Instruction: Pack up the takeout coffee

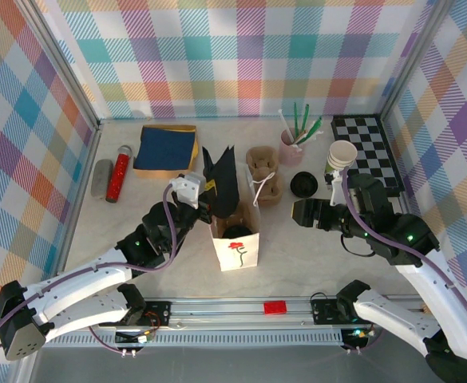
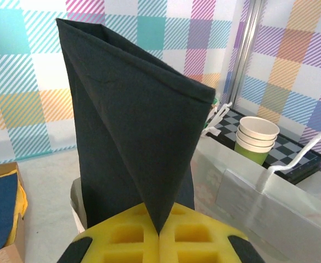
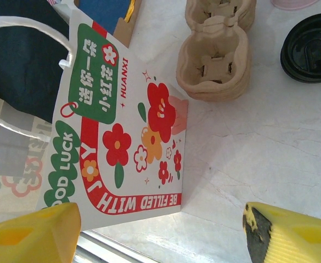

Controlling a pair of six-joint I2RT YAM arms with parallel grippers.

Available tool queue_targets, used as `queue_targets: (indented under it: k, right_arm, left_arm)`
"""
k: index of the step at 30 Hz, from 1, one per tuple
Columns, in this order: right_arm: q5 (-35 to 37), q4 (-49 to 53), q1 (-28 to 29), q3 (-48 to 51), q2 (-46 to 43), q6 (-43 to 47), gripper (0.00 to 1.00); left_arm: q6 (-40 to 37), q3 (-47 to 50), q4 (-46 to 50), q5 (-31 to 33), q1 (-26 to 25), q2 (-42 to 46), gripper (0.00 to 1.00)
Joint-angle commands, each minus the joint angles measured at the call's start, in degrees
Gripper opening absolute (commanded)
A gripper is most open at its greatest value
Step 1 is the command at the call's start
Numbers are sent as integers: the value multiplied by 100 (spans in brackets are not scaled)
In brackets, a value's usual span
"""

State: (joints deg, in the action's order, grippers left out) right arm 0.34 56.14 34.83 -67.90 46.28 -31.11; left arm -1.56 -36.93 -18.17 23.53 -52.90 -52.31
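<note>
The white bag [image 1: 237,243] stands between my arms. My left gripper [image 2: 159,233] pinches a dark napkin [image 2: 133,120] at its mouth; my right gripper [image 3: 160,235] gapes empty beside it. The coffee cup [image 1: 237,232] sits inside the bag: light and crushable, I judge, best held by its sides below the lid.

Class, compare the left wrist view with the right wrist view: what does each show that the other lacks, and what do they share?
Left wrist, not right wrist: the left pincer shut on the dark napkin, with stacked paper cups behind. Right wrist, not left wrist: the open right pincer, a cardboard cup carrier, a round black lid, and the flower print on the white paper bag. Shared: that bag and that napkin.
</note>
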Motion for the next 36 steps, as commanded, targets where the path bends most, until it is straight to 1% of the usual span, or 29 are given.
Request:
queue_targets:
  k: [1, 8, 14, 18, 20, 24, 26, 29, 31, 36]
  right_arm:
    - [-61, -131, -29, 74, -57, -27, 78]
    - [-48, -147, -29, 45, -52, 9, 78]
    - [-68, -171, -33, 24, -32, 31, 78]
    - [-383, -147, -29, -122, 57, 243, 77]
    - [-557, 43, -29, -371, 189, 404, 77]
    - [-684, 633, -16, -1036, 508, 712, 76]
    - [-848, 945, -11, -1460, 707, 836, 76]
    - [-1115, 1719, -1, -2301, 1192, 1045, 76]
    - [-1141, 2149, 15, -2771, 1482, 1128, 76]
    - [-1205, 2630, 52, -3388, 1874, 1203, 77]
  left_arm:
    - [-150, 86, -236, 132, -123, 11, 0]
    - [-318, 151, -450, 406, -335, -24, 0]
    - [-301, 178, -494, 459, -361, -46, 0]
    - [-292, 155, -477, 451, -363, -86, 0]
    - [-292, 151, -476, 451, -361, -104, 0]
    - [-301, 142, -471, 450, -365, -143, 0]
    - [-301, 133, -475, 443, -365, -181, 0]
    - [-301, 121, -485, 440, -369, -241, 0]
    - [-301, 85, -470, 432, -369, -270, 0]
    - [-301, 73, -501, 433, -370, -284, 0]
